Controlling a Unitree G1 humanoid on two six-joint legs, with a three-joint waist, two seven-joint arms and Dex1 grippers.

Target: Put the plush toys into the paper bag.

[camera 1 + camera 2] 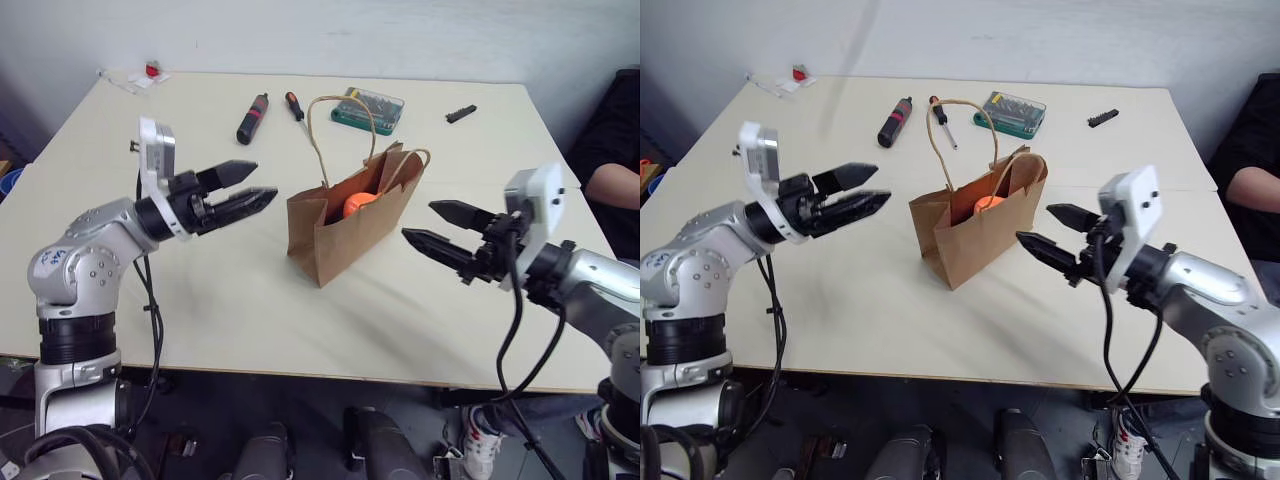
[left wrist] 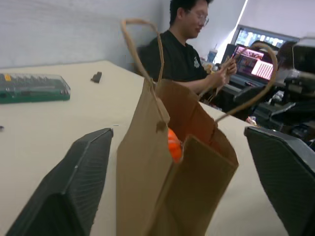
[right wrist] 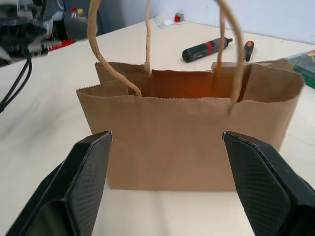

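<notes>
Paper bag point(image 1: 345, 228) stands with orange plush point(image 1: 358, 203) inside; left claw point(image 1: 255, 188) and right claw point(image 1: 432, 226) both released, so retreat wide of the handles point(image 1: 340, 125).

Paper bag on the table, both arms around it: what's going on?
The paper bag stands upright on the table with the orange plush inside it. The left gripper and right gripper hover on either side of the bag, both open and holding nothing. Behind the bag lie a green bit case and a screwdriver. A person sits past the table's right side.
</notes>
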